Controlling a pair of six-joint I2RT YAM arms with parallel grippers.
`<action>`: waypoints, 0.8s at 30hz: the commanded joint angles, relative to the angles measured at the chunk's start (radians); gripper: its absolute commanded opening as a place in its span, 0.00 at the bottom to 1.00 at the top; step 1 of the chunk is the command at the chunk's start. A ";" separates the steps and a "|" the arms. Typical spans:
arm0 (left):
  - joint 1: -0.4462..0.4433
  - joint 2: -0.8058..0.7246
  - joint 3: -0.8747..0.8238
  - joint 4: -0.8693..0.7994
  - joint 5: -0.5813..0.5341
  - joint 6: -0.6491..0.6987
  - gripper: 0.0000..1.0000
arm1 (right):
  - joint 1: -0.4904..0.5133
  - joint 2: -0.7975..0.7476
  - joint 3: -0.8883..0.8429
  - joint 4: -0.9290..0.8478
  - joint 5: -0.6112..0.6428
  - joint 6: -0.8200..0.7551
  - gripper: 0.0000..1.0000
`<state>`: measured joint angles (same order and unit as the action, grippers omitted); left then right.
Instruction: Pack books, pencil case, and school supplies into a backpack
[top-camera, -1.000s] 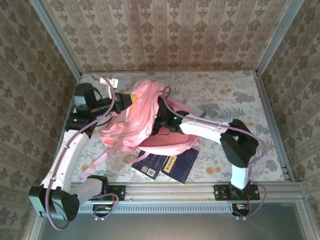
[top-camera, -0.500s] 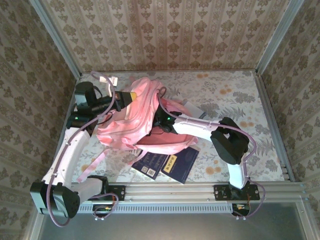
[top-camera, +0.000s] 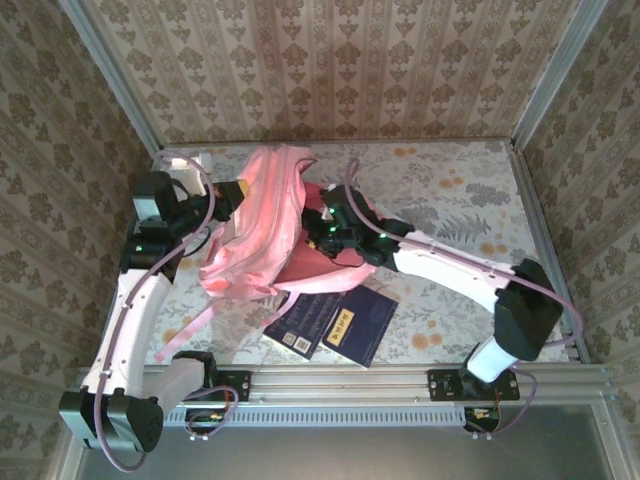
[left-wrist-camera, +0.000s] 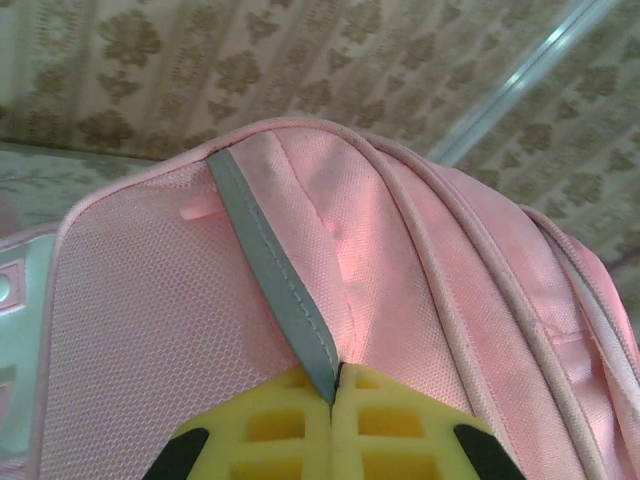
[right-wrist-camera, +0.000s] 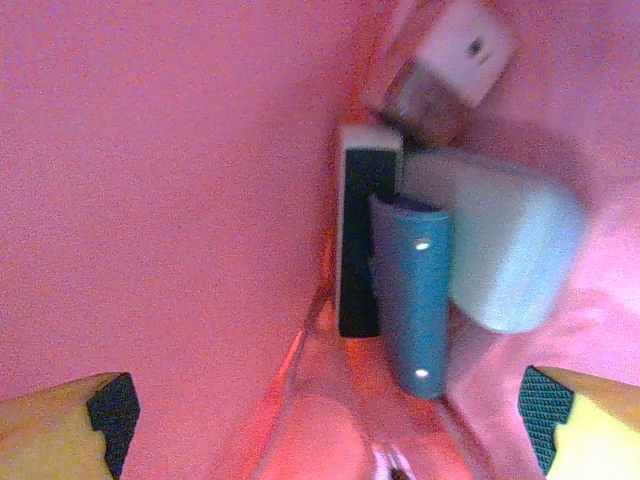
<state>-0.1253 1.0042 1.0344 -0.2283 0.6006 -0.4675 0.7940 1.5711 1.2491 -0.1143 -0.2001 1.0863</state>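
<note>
The pink backpack (top-camera: 262, 225) is held up on the table with its mouth facing right. My left gripper (top-camera: 238, 192) is shut on a grey strip at the backpack's top (left-wrist-camera: 285, 290), with the yellow fingertips (left-wrist-camera: 290, 420) pressed together. My right gripper (top-camera: 326, 232) reaches into the mouth and stands open (right-wrist-camera: 325, 420) with nothing between its fingers. Deep inside lie a teal pad (right-wrist-camera: 412, 295), the pale sage pencil case (right-wrist-camera: 505, 240), a dark white-edged flat thing (right-wrist-camera: 358, 250) and a blurred pale boxy item (right-wrist-camera: 450, 60). Two navy books (top-camera: 335, 322) lie on the table in front of the backpack.
A pink strap (top-camera: 195, 322) trails towards the near left. The right arm's elbow (top-camera: 525, 310) hangs over the near right of the floral table (top-camera: 450, 190). Metal frame rails (top-camera: 540, 230) and patterned walls close in the sides and back.
My left gripper has drawn the backpack's top to the left. The right arm has stretched out, its elbow swinging right, with the gripper staying in the mouth.
</note>
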 joint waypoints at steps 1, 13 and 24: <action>0.034 -0.027 0.020 0.034 -0.181 0.012 0.00 | -0.045 -0.086 -0.019 -0.195 0.107 -0.142 1.00; 0.010 0.059 -0.020 0.037 -0.284 -0.050 0.00 | -0.184 -0.302 -0.107 -0.498 0.293 -0.355 0.95; 0.015 0.117 -0.014 -0.029 -0.411 -0.025 0.00 | -0.180 -0.231 -0.178 -0.614 0.258 -0.508 0.97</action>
<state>-0.1181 1.1015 1.0035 -0.2447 0.2718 -0.5236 0.6113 1.3216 1.1000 -0.6659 0.0422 0.6342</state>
